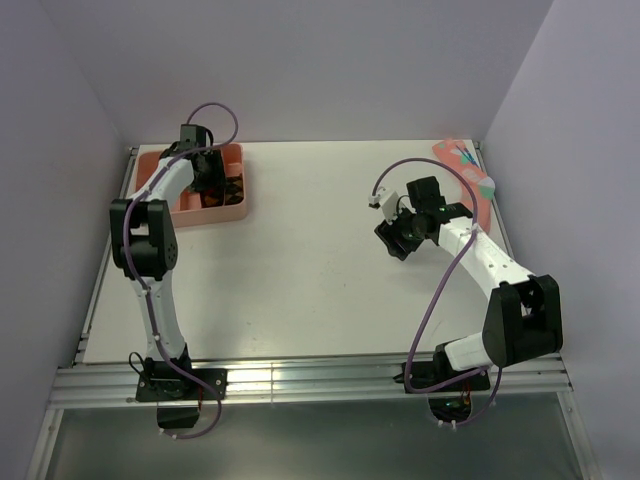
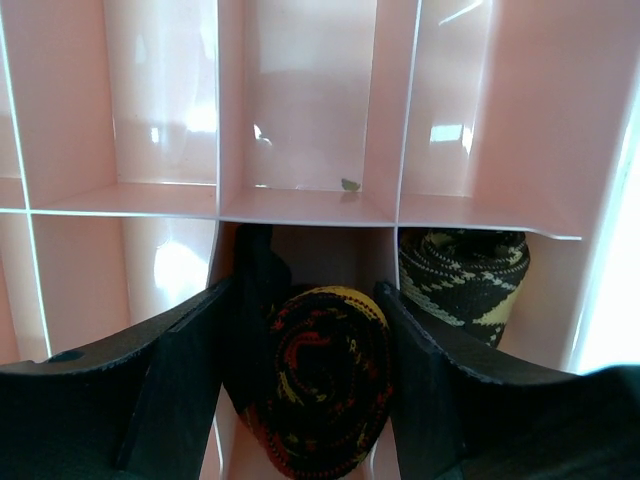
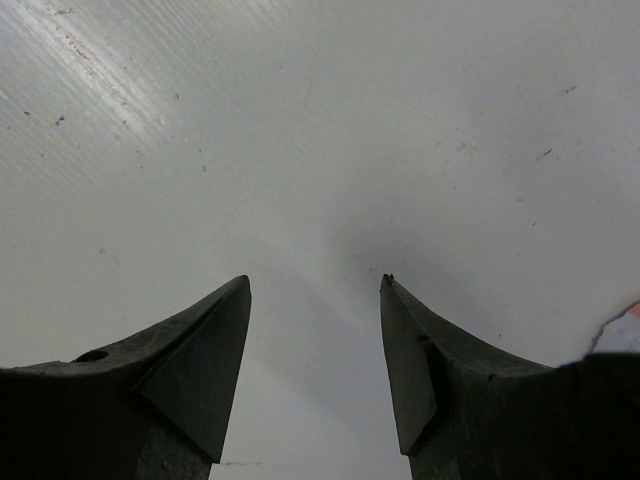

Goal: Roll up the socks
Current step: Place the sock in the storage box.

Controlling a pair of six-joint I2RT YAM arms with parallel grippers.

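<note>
A rolled dark sock with red and orange diamonds (image 2: 325,380) stands on end in a middle compartment of the pink organizer (image 2: 300,205). My left gripper (image 2: 308,290) reaches into that compartment, open, one finger on each side of the roll, close against it. In the compartment to the right is a second rolled dark sock with tan marks (image 2: 465,275). From above, the left gripper (image 1: 212,180) is over the organizer (image 1: 240,208) at the back left. My right gripper (image 3: 315,280) hangs open and empty over bare white table, right of centre (image 1: 392,240).
A pink sock with teal and white marks (image 1: 465,165) lies at the table's back right corner, behind the right arm. The organizer's other compartments (image 2: 160,120) hold nothing. Lilac walls close in the table on the left, back and right.
</note>
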